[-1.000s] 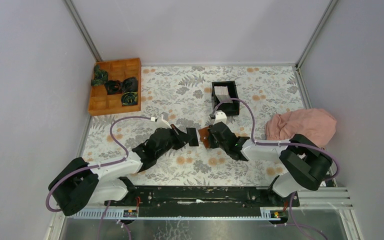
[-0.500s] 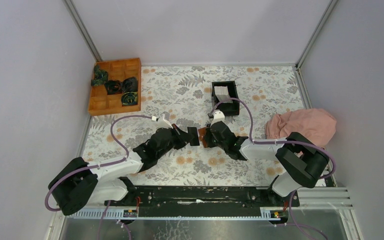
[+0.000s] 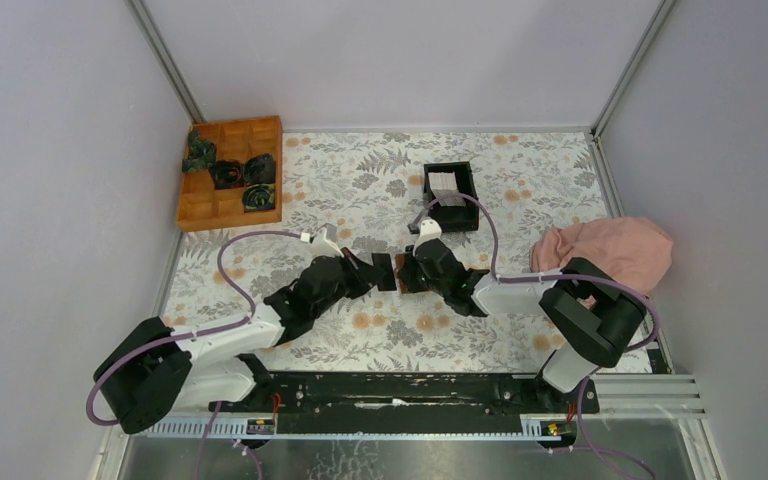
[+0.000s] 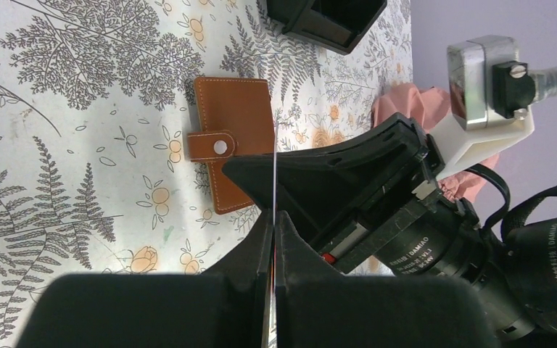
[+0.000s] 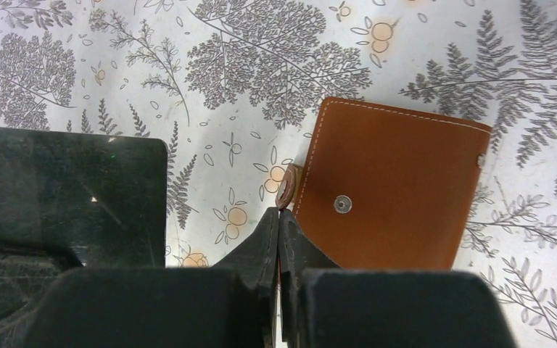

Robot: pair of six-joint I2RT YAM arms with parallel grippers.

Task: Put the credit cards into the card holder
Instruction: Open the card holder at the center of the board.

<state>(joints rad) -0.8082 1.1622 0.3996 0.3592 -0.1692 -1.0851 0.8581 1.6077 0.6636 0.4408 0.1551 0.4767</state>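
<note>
Left gripper (image 4: 273, 217): jaws pressed together on 1 thin black credit card (image 4: 273, 170). The card is seen edge-on and sticks out ahead of the tips. Just beyond its free edge lies the flat reddish-brown leather card holder (image 4: 233, 141), on the floral table cover (image 4: 80, 87).

Right gripper (image 5: 279, 221): jaws pressed together, tips at the holder's short snap strap (image 5: 286, 191). They appear to nip the strap, but the fingers hide the contact itself. The holder body lies flat just ahead of these tips, folded, brown face up, with the strap off its stud. No pocket panels are visible.

In the top view the 2 grippers face each other with tips near, and the holder sits between and below them.

Well beyond both sets of jaws stands a black square box with upright walls (image 3: 470, 185), with pale credit cards (image 3: 443, 181) inside.

Progress (judgement): early. 0 cards are seen in the holder. 1 card is in hand and the strap is released. Left to do: fold the holder open, slide this card into a pocket, then fetch the rest from the box.
</note>
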